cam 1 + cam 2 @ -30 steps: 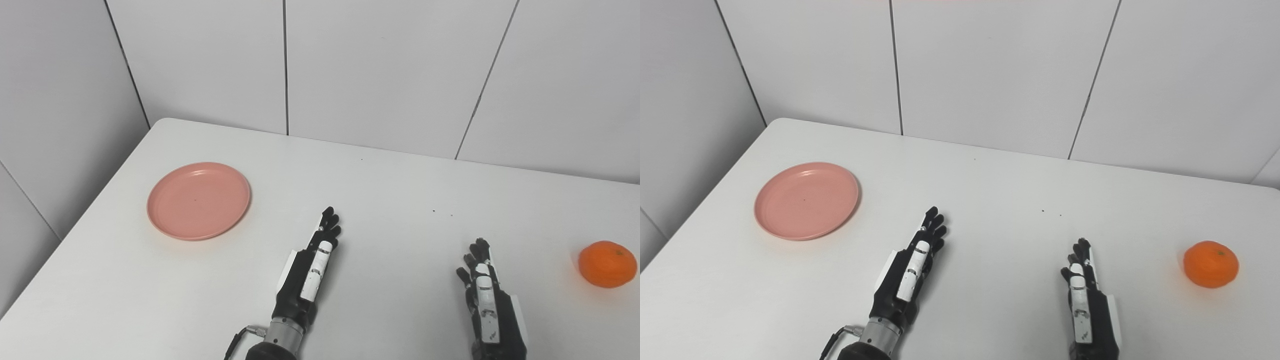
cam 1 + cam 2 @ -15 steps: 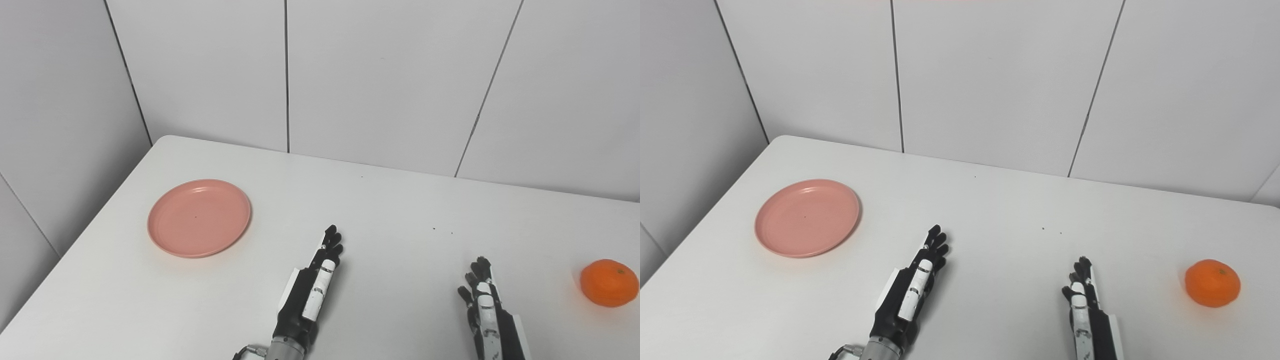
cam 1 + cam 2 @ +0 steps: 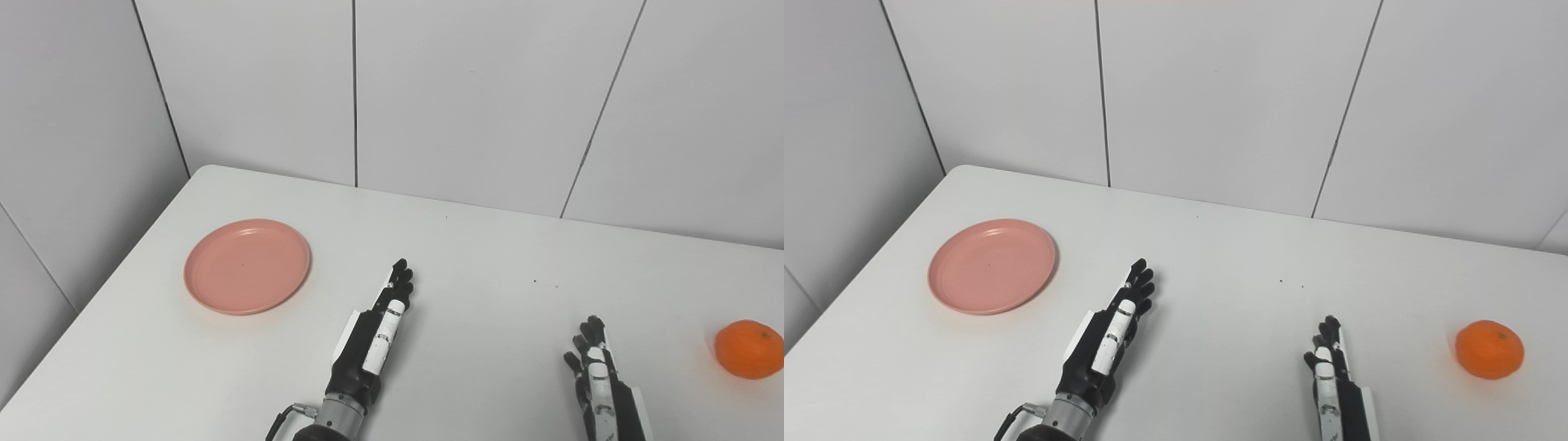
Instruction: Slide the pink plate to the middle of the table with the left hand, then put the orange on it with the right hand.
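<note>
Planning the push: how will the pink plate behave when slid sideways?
The pink plate looks rigid, shallow and flat-bottomed, so it should slide rather than tip. The white table looks smooth, so drag is probably low. Its low rim may let fingers ride over.

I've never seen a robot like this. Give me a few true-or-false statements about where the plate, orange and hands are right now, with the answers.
1. The plate lies on the table's left side. True.
2. The orange sits on the plate. False: it lies alone on the table, far right.
3. The left hand holds the plate. False: it is open, apart from the plate.
4. The right hand holds nothing. True.
5. The orange lies between the hands. False: it is right of both.
</note>
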